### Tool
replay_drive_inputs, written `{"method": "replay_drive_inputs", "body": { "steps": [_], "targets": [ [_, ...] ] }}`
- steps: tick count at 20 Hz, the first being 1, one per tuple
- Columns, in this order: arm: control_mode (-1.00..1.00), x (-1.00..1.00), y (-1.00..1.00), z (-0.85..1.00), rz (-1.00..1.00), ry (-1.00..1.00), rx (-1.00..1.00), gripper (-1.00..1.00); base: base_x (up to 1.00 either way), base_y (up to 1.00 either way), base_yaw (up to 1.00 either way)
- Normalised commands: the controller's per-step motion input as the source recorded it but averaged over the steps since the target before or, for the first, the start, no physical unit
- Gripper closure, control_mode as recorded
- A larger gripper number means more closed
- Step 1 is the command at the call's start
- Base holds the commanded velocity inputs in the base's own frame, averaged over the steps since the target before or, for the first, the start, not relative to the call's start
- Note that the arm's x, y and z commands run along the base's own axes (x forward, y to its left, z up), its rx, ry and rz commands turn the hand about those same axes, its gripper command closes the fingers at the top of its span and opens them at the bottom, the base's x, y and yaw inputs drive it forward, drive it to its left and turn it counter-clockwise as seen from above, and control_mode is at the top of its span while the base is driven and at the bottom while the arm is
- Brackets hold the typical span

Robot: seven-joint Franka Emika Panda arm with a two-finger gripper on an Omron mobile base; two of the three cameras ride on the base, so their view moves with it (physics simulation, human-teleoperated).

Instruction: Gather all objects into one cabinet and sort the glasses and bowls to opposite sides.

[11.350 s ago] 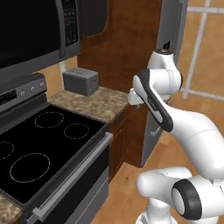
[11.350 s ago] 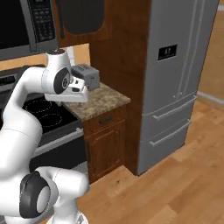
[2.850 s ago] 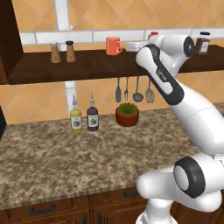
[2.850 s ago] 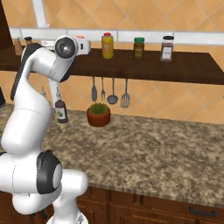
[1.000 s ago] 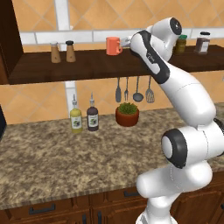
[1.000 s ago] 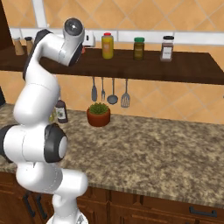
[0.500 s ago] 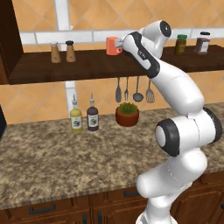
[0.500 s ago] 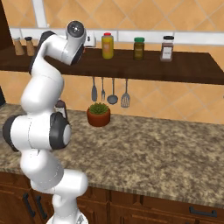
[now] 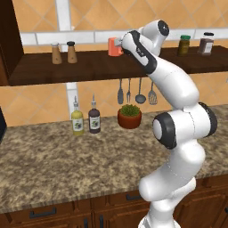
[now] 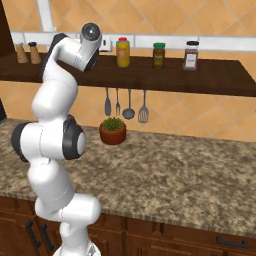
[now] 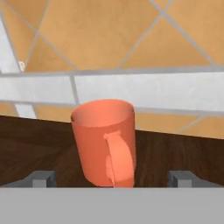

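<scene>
On the dark wood shelf (image 9: 67,71), from the left: two brown shakers (image 9: 62,52), then the coral cup (image 9: 114,46), upright on the board with its handle facing me in the hand view. My gripper (image 11: 112,177) sits right at it, fingers spread wide, one tip (image 11: 41,178) on each side of the cup's base, not clamped. Behind it is orange tile with a white band. Further right stand a yellow jar (image 10: 122,52), a green-lidded jar (image 10: 159,55) and a dark jar (image 10: 190,55) with a pale label, too small to read. Below hang four metal utensils (image 10: 125,106). On the speckled granite counter (image 9: 53,164) stand two bottles (image 9: 85,116) and a potted plant (image 9: 129,116).
</scene>
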Motion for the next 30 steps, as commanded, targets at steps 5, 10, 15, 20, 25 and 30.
{"method": "replay_drive_inputs", "body": {
  "steps": [5, 10, 15, 20, 25, 30],
  "targets": [
    [-1.00, 0.18, 0.00, -0.08, 0.00, 0.00, 0.00, -1.00, 0.00, 0.00, 0.00],
    [-1.00, 0.13, 0.00, -0.17, 0.00, 0.00, 0.00, -1.00, 0.00, 0.00, 0.00],
    [-1.00, 0.24, 0.01, -0.07, 0.00, 0.00, 0.00, -1.00, 0.00, 0.00, 0.00],
    [-1.00, 0.28, 0.17, -0.07, 0.00, 0.00, 0.00, 1.00, 0.00, 0.00, 0.00],
    [-1.00, 0.10, 0.07, -0.03, 0.00, 0.00, 0.00, 1.00, 0.00, 0.00, 0.00],
    [-1.00, -0.02, 0.00, 0.07, 0.00, -0.03, 0.00, 1.00, 0.00, 0.00, 0.00]
  ]
}}
